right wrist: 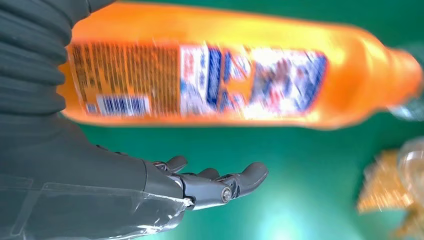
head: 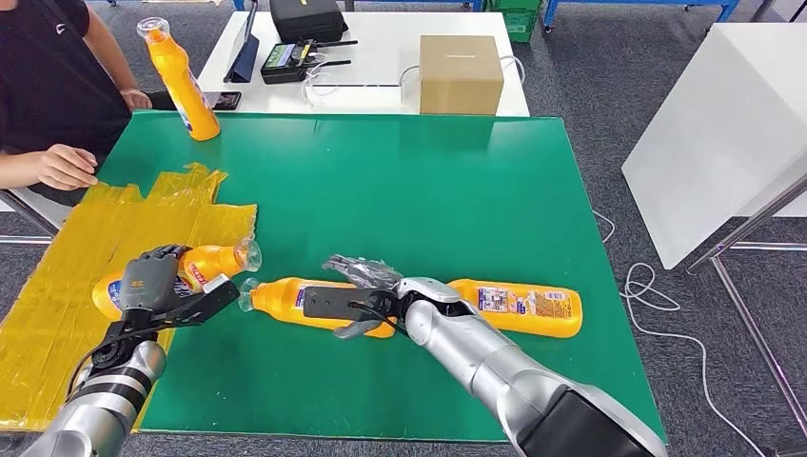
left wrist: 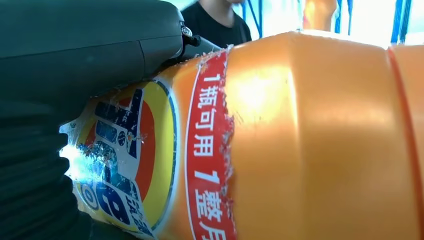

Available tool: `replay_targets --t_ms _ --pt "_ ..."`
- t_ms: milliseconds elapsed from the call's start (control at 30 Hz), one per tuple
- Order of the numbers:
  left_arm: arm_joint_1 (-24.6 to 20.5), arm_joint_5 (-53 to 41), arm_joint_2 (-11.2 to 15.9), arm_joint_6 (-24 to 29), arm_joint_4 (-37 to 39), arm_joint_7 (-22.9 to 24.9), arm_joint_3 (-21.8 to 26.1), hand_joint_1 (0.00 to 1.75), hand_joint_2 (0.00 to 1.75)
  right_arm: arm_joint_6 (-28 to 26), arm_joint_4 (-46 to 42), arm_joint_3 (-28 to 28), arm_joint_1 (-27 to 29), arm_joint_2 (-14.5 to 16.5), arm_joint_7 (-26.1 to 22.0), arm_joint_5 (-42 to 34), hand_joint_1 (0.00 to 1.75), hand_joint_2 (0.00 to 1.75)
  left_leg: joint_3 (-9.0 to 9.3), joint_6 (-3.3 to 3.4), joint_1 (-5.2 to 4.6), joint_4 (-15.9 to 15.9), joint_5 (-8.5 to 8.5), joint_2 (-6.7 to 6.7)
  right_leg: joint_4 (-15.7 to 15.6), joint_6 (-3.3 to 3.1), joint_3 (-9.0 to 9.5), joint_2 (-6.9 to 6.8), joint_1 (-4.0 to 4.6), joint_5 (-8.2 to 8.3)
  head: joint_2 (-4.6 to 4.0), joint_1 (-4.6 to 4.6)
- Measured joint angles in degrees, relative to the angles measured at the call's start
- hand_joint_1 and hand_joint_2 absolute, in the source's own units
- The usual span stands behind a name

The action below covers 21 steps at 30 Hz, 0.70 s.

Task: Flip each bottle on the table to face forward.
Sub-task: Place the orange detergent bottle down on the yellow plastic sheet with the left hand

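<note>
I have my left hand (head: 152,281) wrapped around an orange detergent bottle (head: 211,261) at the edge of the yellow plastic sheet (head: 57,286), gripping its body so I can roll its front label up; the left wrist view already shows that label. My right hand (head: 366,295) lies over the middle bottle (head: 285,299) on the green counter (head: 400,190), fingers spread and holding nothing, with the barcode side showing. A third bottle (head: 519,307) lies just beyond my right wrist. A fourth bottle (head: 181,81) stands upright near a person's hand (head: 62,167).
</note>
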Motion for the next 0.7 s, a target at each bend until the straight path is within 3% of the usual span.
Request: replay_targets --t_ms 67,100,233,433,567,667,700 --pt "-1.2 -0.6 0.2 -1.0 1.8 1.2 -0.8 0.0 1.75 0.6 0.7 0.8 0.0 0.2 0.4 0.6 0.0 1.75 0.05 0.0 0.01 0.0 0.01 0.01 0.0 0.0 0.04 0.0 0.0 0.0 0.0 0.0" --pt "-1.7 -0.9 0.3 -1.2 2.5 1.9 -1.1 0.0 1.75 0.8 1.0 1.1 0.0 0.2 0.7 0.9 0.0 1.75 0.08 0.0 0.01 0.0 0.02 0.01 0.0 0.0 0.06 0.01 0.01 0.0 0.0 -0.01" --pt "-2.8 -2.1 0.3 -0.9 4.7 3.8 -2.3 0.0 0.0 2.8 2.1 3.3 -0.2 0.5 2.4 3.3 0.0 1.75 0.12 -0.01 0.03 0.0 0.06 0.03 0.0 0.0 0.08 0.02 0.02 0.01 0.0 0.0" --pt "-3.9 -0.8 0.3 -0.6 6.8 0.5 -3.2 0.0 0.0 5.6 4.2 7.7 -1.6 1.0 4.0 6.3 0.01 1.75 0.12 -0.01 0.02 0.0 0.06 0.02 0.0 0.0 0.09 0.01 0.01 0.01 0.0 0.0" --pt "-3.9 4.4 0.0 0.6 7.1 -5.1 -3.2 0.0 0.0 7.1 5.4 10.1 -2.1 1.0 4.5 7.3 1.52 1.75 0.12 -0.01 0.01 0.0 0.06 0.01 0.0 0.0 0.1 0.01 0.01 0.01 0.0 0.01" --pt "-3.8 8.3 -0.5 0.5 7.0 -8.8 -3.1 0.0 0.0 7.3 6.1 11.1 -2.4 1.0 4.8 7.4 1.74 1.75 0.15 -0.01 0.01 0.0 0.06 0.02 0.0 0.0 0.12 0.01 0.0 0.01 0.0 0.01" --pt "-3.8 9.3 -0.6 0.4 7.0 -9.8 -3.1 0.0 0.0 7.3 6.3 11.3 -2.5 1.0 4.8 7.4 1.74 1.75 0.17 -0.01 0.01 0.0 0.06 0.02 0.0 0.0 0.13 0.02 0.0 0.01 0.0 0.0"
